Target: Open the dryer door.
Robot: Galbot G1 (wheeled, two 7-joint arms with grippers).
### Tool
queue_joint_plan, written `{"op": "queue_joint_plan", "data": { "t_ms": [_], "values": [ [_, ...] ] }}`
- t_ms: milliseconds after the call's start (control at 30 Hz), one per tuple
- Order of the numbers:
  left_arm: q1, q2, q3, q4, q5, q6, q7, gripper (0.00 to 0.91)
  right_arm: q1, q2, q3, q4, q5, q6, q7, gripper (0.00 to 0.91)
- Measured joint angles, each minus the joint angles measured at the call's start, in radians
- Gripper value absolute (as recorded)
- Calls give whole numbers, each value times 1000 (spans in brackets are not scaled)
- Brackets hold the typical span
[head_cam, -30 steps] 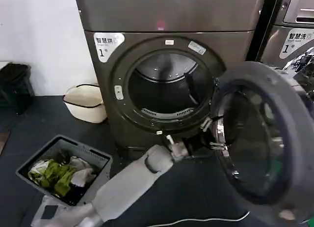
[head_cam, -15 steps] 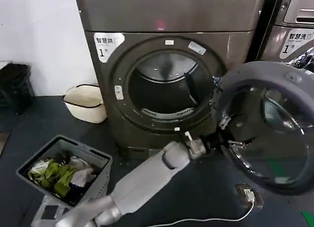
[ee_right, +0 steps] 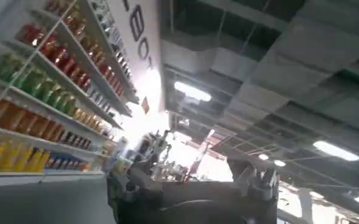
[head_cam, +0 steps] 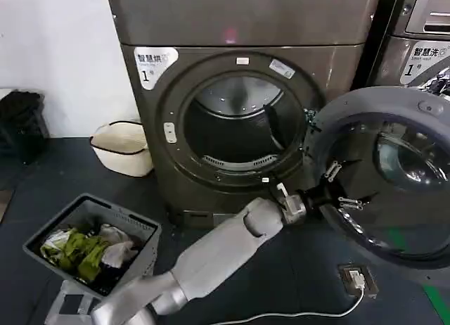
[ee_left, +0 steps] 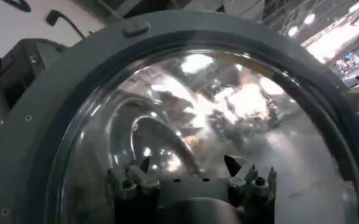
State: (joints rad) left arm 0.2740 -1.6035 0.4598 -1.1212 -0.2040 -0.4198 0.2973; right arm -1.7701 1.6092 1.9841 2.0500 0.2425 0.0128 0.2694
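While the left arm stretches diagonally up from the lower left of the head view, its grey forearm running past the open drum mouth of the dryer (head_cam: pixel 242 93), the wrist points toward the right and carries the left tool (head_cam: pixel 342 188) up against the inner face of the dryer door (head_cam: pixel 365 103). That tool's two fingers (head_cam: pixel 332 171) are spread apart, one higher and one lower, with nothing clamped between them; their tips lie at or just before the glass, and whether they actually touch it cannot be told. In the left wrist view the same spread fingertips (ee_left: pixel 125 182) sit close in front of the door's (ee_left: pixel 39 122) domed glass, which throws back bright reflections. The door stands swung wide on the right side of the bronze-grey machine, its grey back ring facing the camera, dark tinted glass in the middle, the hinge side next to the drum opening. The right tool (ee_right: pixel 191 182) points upward toward a ceiling and shelves of goods, its fingers apart and holding nothing.
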Motion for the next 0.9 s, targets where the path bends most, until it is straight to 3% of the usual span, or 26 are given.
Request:
{"op": "queue_joint_plan", "data": {
  "t_ms": [300, 900],
  "values": [
    [6, -6, 6, 3, -13, 31, 4, 907, 12, 0, 25, -17, 7, 18, -14, 907],
    [116, 196, 39, -373, -69, 99, 9, 907, 17, 0, 8, -31, 9, 28, -17, 907]
  ]
}}
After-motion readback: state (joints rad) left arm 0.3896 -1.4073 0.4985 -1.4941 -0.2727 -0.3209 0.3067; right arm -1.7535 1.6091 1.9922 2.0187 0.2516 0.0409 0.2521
